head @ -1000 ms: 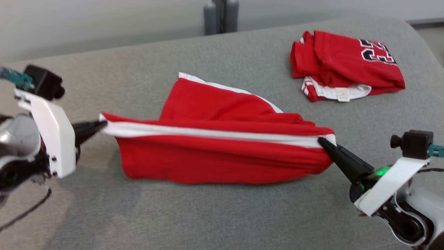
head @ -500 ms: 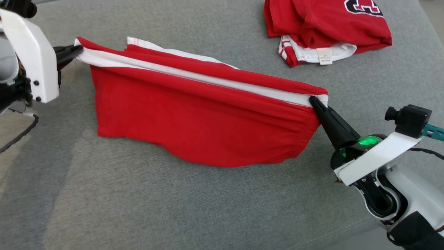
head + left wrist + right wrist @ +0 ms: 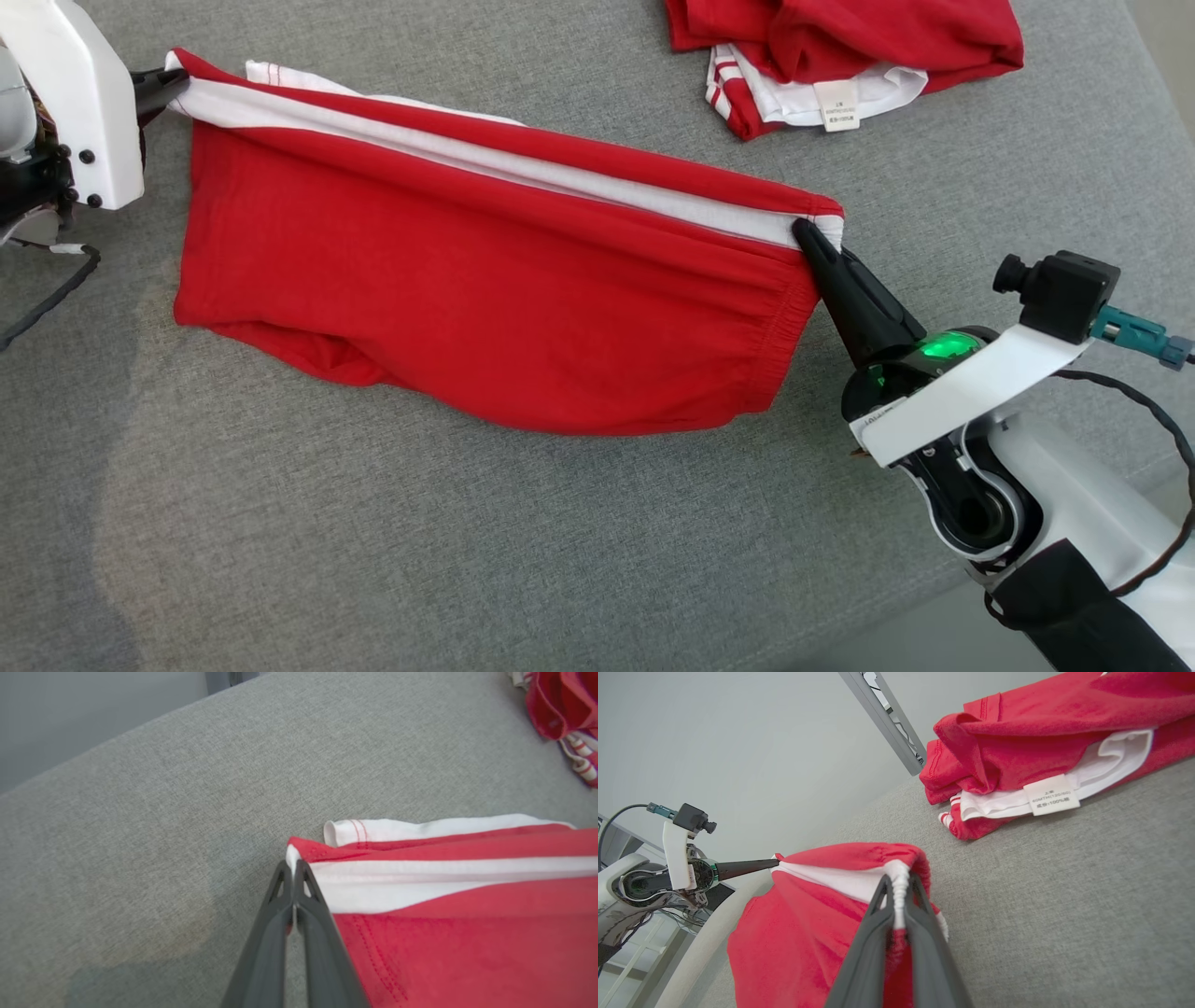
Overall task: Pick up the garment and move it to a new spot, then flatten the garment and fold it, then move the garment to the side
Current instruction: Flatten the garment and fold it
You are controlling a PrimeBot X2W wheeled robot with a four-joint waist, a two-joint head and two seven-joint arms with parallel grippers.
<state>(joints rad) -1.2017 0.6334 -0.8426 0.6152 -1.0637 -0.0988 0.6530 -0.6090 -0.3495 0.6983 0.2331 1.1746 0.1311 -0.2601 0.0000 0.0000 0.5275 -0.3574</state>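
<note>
Garment (image 3: 485,280) seemingly flatter; left pincer (image 3: 293,864), right pincer (image 3: 899,882) pinch its corners.

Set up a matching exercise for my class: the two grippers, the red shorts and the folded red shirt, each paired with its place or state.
1 left gripper
2 right gripper
3 red shorts
4 folded red shirt

A stretched between both grippers
B lying apart at the far right
C shut on the hem corner
D shut on the elastic waistband corner

Pairs: 1-C, 2-D, 3-A, 4-B
</note>
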